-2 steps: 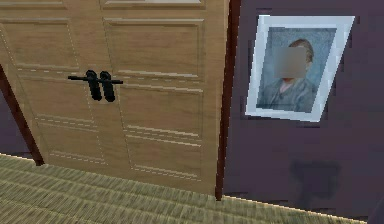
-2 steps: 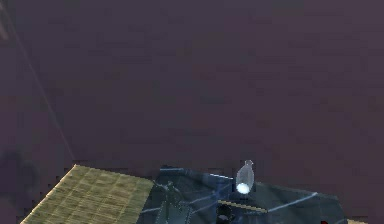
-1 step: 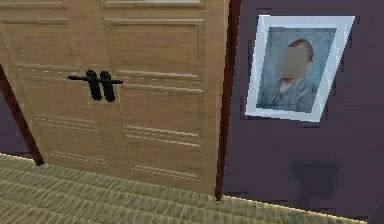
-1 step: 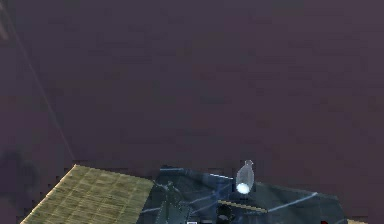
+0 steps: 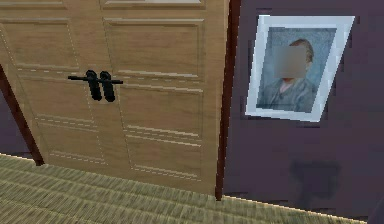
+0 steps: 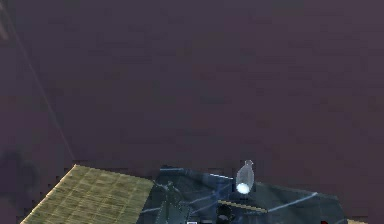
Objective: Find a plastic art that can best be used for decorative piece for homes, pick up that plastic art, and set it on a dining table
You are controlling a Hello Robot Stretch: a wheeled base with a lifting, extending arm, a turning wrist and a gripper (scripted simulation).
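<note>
The claw [image 6: 228,204] is a dark shape at the arm side view's bottom edge. Its far end cannot be made out, so I cannot tell whether it grips anything. At its 1 o'clock is a small pale bottle-shaped object [image 6: 244,177], perhaps the plastic art. At 9 o'clock lies tan woven flooring [image 6: 95,195], and a dark purple wall [image 6: 200,80] stands beyond. In the forward view, a white-framed portrait [image 5: 298,68] hangs at 3 o'clock of a light wooden double door [image 5: 150,110].

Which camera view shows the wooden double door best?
The forward view: the wooden double door spans its left and middle, with panels and black handles plain to see. The arm side view faces a dark purple wall and woven floor instead.
</note>
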